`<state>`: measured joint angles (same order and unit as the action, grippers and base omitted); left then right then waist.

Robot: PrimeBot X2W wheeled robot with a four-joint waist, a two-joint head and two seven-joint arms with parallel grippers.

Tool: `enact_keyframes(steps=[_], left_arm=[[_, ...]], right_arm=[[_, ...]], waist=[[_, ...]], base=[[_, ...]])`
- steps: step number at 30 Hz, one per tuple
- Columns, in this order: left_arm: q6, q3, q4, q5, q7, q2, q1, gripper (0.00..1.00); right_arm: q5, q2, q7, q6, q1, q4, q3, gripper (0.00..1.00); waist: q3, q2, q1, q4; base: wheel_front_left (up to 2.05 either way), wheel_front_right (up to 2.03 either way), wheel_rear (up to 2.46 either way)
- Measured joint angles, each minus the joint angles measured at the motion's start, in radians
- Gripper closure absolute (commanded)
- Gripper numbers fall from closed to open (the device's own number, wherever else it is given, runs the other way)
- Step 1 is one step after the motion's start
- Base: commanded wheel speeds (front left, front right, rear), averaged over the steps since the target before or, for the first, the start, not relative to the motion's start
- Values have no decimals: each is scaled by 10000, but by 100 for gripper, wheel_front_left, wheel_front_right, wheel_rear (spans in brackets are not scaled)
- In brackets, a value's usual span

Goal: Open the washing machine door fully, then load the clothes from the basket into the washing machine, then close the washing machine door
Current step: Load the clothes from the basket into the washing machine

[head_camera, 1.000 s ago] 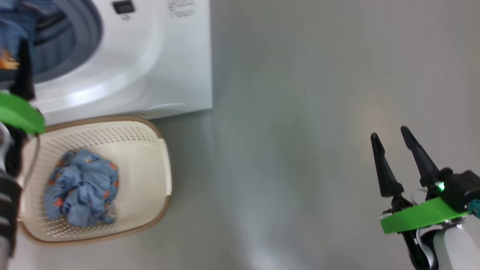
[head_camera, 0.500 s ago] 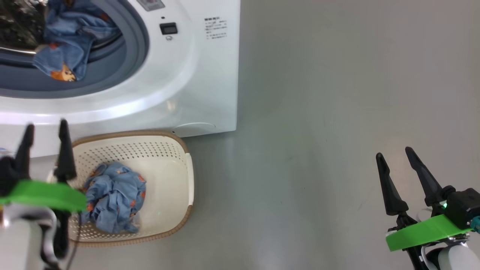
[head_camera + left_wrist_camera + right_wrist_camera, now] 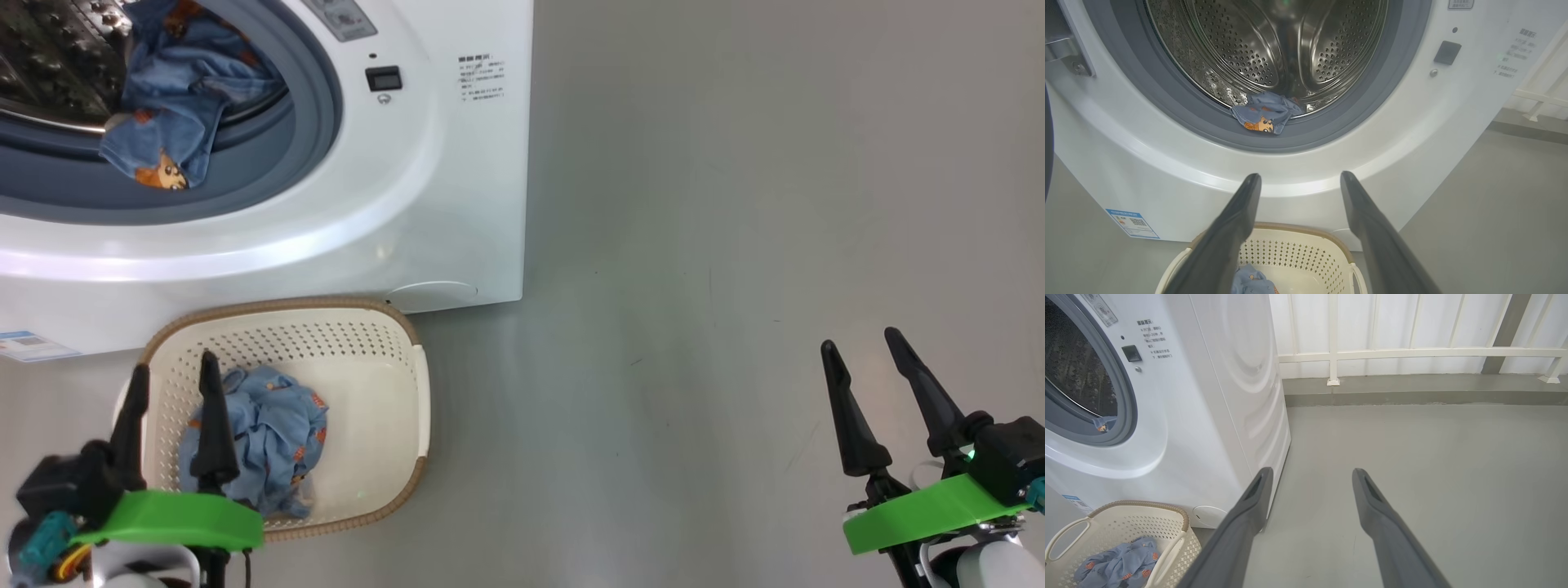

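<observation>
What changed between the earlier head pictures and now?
The head camera swung, so the whole picture shifted. The left pincer drew back from the washing machine mouth to above the basket, open and empty. Unchanged: one garment on the drum lip, one bundle in the basket, right pincer open over the floor.

Long black tapered jaws, bright green wrist collars, white forearms, teal connector
</observation>
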<state>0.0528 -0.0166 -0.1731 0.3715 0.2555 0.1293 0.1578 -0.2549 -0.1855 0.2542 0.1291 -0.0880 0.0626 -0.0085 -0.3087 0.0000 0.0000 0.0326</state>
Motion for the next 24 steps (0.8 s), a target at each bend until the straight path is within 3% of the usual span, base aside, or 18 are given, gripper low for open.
enact_keyframes(steps=[10,24], left_arm=[[-150,328,12,-441,0,-514,-355,0],[-414,662,10,-690,0,-736,-354,0]], right_arm=[[0,0,0,0,67,25,90,0],[0,0,0,0,70,50,138,0]], waist=[[116,0,0,66],[203,0,0,71]], base=[[0,0,0],[0,0,0]])
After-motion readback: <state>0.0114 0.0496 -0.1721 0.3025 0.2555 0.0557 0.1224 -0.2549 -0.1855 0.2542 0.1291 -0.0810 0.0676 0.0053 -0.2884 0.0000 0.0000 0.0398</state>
